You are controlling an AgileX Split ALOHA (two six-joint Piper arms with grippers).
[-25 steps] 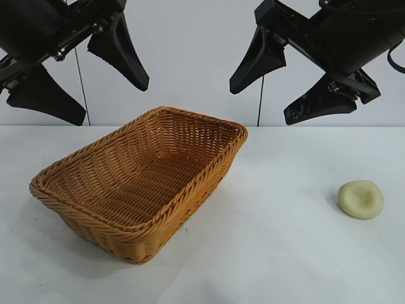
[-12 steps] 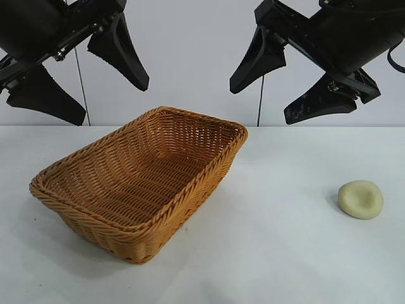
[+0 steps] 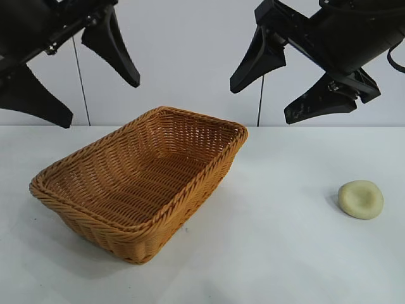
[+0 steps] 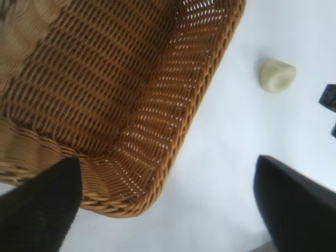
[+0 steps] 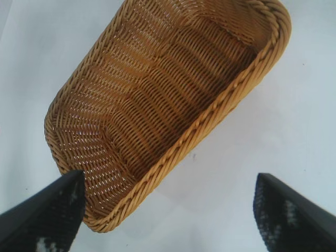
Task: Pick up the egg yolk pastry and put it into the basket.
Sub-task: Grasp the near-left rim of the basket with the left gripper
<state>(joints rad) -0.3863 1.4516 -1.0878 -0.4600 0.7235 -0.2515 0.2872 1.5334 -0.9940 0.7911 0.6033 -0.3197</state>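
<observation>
**A:** Reaching for the small pale cream rounded egg yolk pastry (image 3: 361, 199) needs a straight drop, fingers either side of it, gentle squeeze. It sits on the white table (image 3: 285, 253), below the right gripper (image 3: 288, 85) and well apart from it.

**B:** Yep, right gripper's spread wide, holding nothing. Left gripper (image 3: 88, 82) hangs high with fingers apart too, above the golden-brown woven wicker basket (image 3: 136, 183).

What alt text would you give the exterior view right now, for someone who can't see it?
A small pale egg yolk pastry lies on the white table, well to the right of an empty golden-brown wicker basket. The left gripper and right gripper both hang open high above the table, neither holding anything.
</observation>
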